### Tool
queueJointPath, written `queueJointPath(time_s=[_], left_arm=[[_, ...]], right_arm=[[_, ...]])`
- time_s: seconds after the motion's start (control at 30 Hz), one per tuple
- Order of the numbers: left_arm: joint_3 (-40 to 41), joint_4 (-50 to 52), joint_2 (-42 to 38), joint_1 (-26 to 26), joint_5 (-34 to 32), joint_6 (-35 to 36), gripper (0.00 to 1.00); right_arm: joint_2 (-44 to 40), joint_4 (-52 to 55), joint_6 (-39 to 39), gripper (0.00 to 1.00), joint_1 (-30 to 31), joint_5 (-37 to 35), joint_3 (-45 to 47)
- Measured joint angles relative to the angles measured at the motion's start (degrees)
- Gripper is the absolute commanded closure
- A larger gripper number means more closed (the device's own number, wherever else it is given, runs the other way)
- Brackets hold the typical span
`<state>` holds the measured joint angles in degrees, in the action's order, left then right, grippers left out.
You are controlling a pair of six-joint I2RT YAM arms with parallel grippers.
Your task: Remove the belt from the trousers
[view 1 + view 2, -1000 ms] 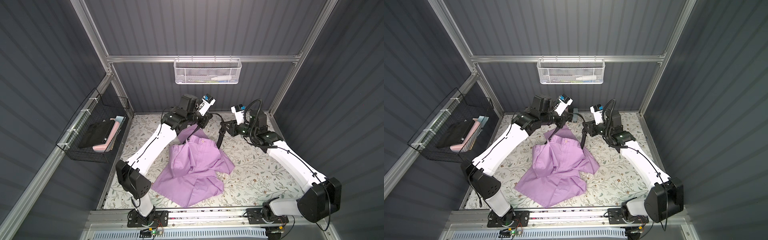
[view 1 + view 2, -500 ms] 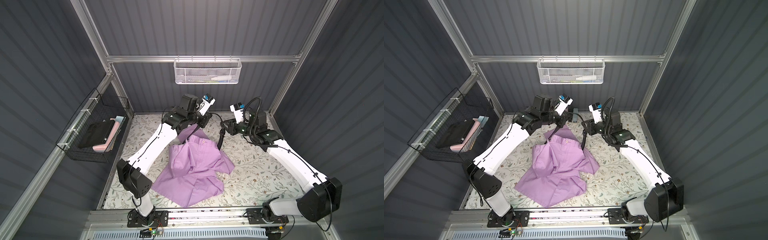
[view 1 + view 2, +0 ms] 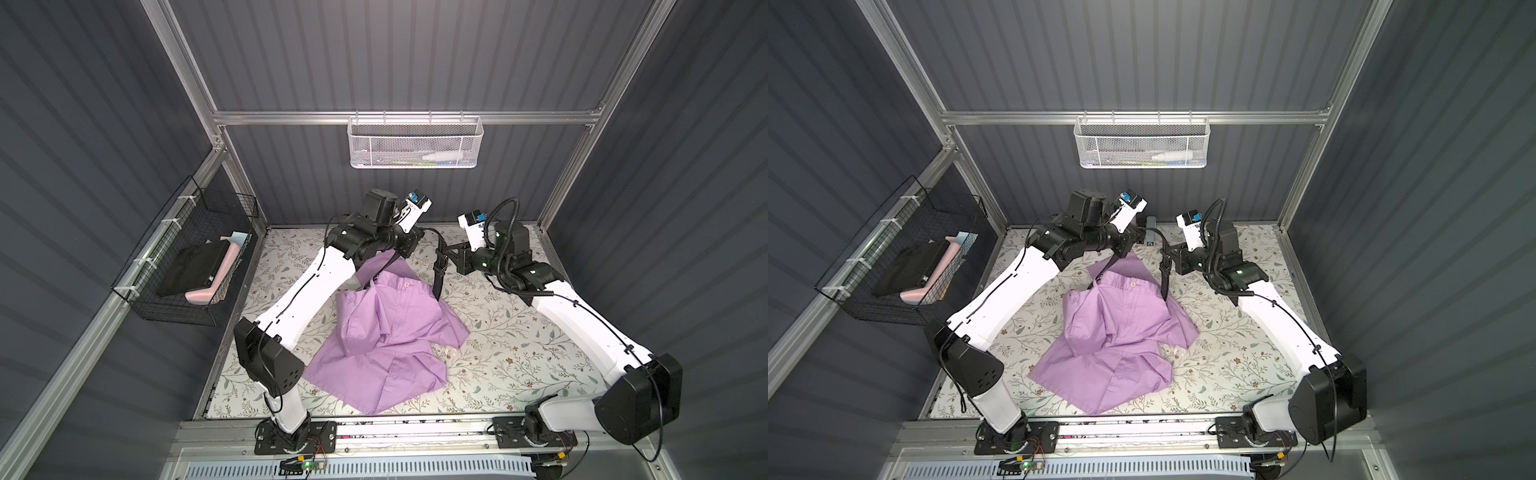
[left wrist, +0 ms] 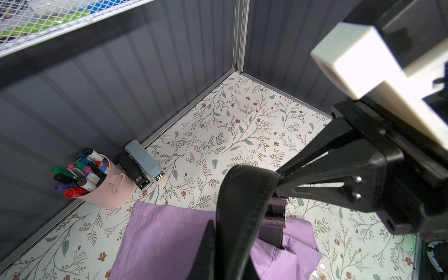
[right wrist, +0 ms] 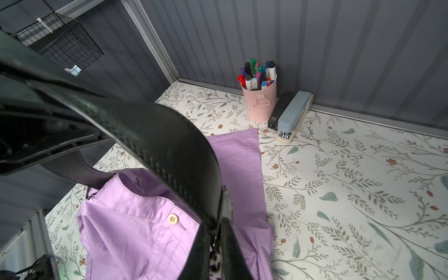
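- The left tool [image 3: 410, 248] is unchanged, its jaws pinched shut on the belt [image 3: 437, 276] and raised over the far edge of the trousers [image 3: 390, 328].
- The trousers lie crumpled mid-tabletop [image 3: 519, 345], the waistband tugged upward where the strap enters it. The belt looks still threaded there.
- The belt arcs from one tool to the other, and its tail hangs down to the waistband.
- The right tool [image 4: 278, 185], part-open a moment ago, is now clamped tight on the belt beside the buckle [image 5: 226, 206] — both tools hold it, so a hand-over-hand pull can likely go on.
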<state>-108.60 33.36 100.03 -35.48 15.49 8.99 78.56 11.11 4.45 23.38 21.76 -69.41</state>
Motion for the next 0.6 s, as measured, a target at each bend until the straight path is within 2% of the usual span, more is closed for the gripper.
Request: queueJointPath(time_s=[0.07, 0.13, 0.3, 0.6], left_arm=[[0.0, 0.0, 0.0, 0.0, 0.0, 0.0, 1.00], [0.0, 0.0, 0.0, 0.0, 0.0, 0.0, 1.00], [-0.1, 0.1, 0.0, 0.0, 0.0, 0.0, 1.00], [-2.0, 2.0, 0.0, 0.0, 1.0, -1.7, 1.00]], right_arm=[[0.0, 0.0, 0.0, 0.98, 0.0, 0.0, 0.0], [0.0, 0.0, 0.0, 0.98, 0.0, 0.0, 0.0], [-0.1, -0.4, 0.0, 0.87, 0.0, 0.0, 0.3], [-1.2, -4.7, -0.1, 0.89, 0.3, -0.9, 4.7]])
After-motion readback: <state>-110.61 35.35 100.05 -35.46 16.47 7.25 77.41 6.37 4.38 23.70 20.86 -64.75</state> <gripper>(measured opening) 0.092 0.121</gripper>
